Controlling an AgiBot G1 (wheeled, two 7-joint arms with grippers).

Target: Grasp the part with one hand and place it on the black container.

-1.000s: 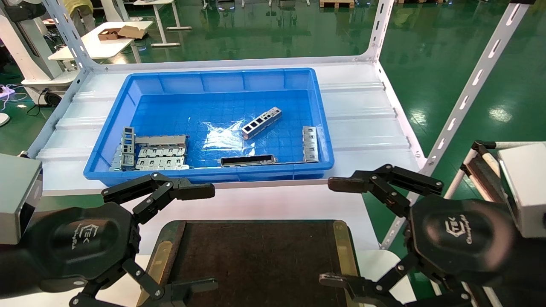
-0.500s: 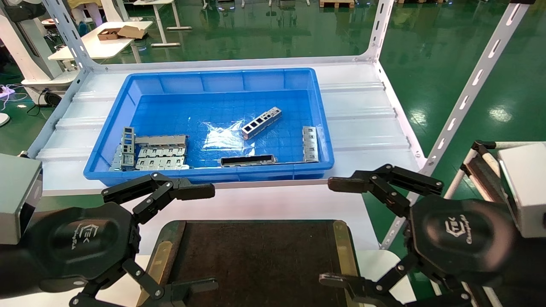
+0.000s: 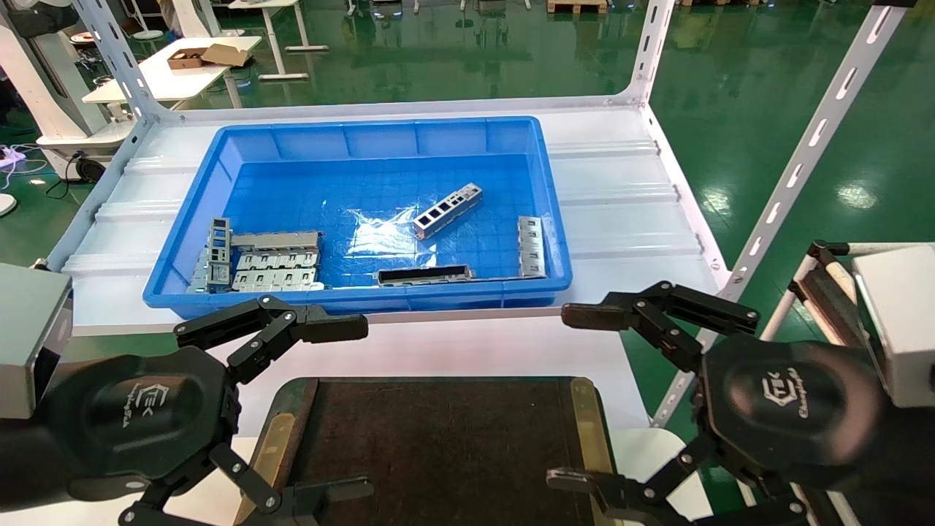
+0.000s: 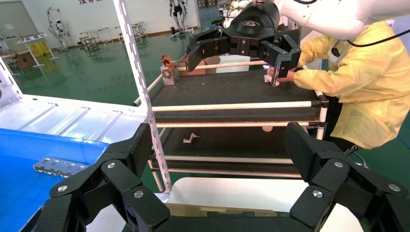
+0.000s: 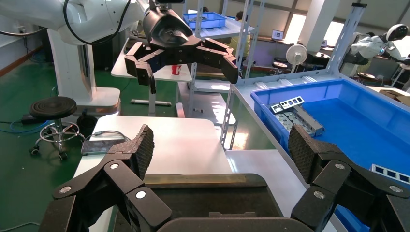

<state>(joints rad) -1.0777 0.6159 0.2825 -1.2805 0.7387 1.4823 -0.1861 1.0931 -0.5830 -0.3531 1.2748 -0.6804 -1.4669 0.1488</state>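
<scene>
The part [image 3: 448,210], a slim silver box with square windows, lies slantwise in the middle of the blue bin [image 3: 365,128]. The black container [image 3: 438,446], a flat dark tray with brass side strips, sits at the near edge between both arms; it also shows in the right wrist view as the black container [image 5: 208,198]. My left gripper [image 3: 349,409] hangs open over the tray's left edge, my right gripper [image 3: 573,398] open over its right edge. Neither holds anything, as the left gripper [image 4: 220,145] and right gripper [image 5: 222,145] wrist views confirm.
In the bin lie a cluster of grey perforated pieces [image 3: 259,263] at the left, a long piece with a dark hollow [image 3: 424,275] along the near wall, and a perforated strip [image 3: 531,246] at the right wall. A slanted shelf upright [image 3: 803,161] stands right. A person in yellow [image 4: 367,82] stands beyond.
</scene>
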